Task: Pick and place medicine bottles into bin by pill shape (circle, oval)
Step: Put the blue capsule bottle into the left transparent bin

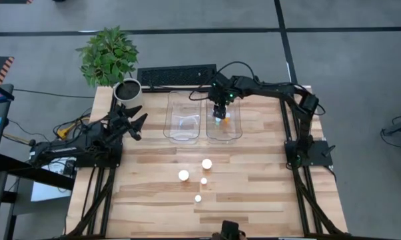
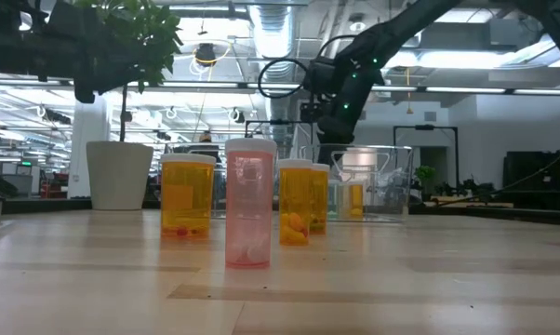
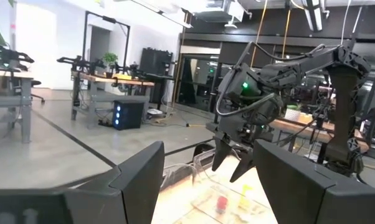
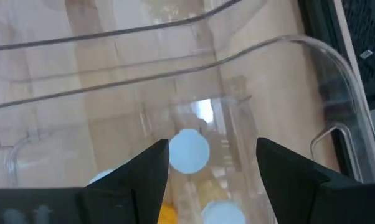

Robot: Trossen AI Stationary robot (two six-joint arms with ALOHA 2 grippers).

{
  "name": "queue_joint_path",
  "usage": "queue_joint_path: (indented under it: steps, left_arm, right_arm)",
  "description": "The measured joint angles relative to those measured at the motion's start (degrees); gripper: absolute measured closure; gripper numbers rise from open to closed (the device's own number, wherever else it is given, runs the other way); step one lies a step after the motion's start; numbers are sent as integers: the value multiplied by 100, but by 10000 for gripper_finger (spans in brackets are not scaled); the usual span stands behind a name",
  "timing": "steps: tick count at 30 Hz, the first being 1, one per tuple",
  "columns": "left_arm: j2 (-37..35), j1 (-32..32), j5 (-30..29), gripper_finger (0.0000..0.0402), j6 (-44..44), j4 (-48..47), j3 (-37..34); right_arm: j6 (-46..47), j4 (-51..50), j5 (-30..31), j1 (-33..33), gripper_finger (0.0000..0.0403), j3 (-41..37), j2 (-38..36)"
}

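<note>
Left gripper [image 1: 139, 124] stood open and empty, raised at the table's [image 1: 267, 193] left edge beside the white pot [image 1: 128, 90]. Two clear bins sat side by side at the back: the left bin [image 1: 183, 117] and the right bin [image 1: 224, 119]. Four white-capped bottles [image 1: 199, 179] stood loose at mid-table, well apart from both bins. Right gripper [image 1: 219, 117] hung over the right bin, fingers spread with nothing between them; capped bottles [image 4: 189, 151] stood inside the bin directly below it.
</note>
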Motion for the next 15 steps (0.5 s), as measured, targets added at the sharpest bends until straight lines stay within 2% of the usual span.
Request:
queue_joint_path:
  steps: [15]
  left_arm:
    - [0,-2,0,161,-58,0,0]
  right_arm:
    - [-13,-29,-153,0,154,-17,0]
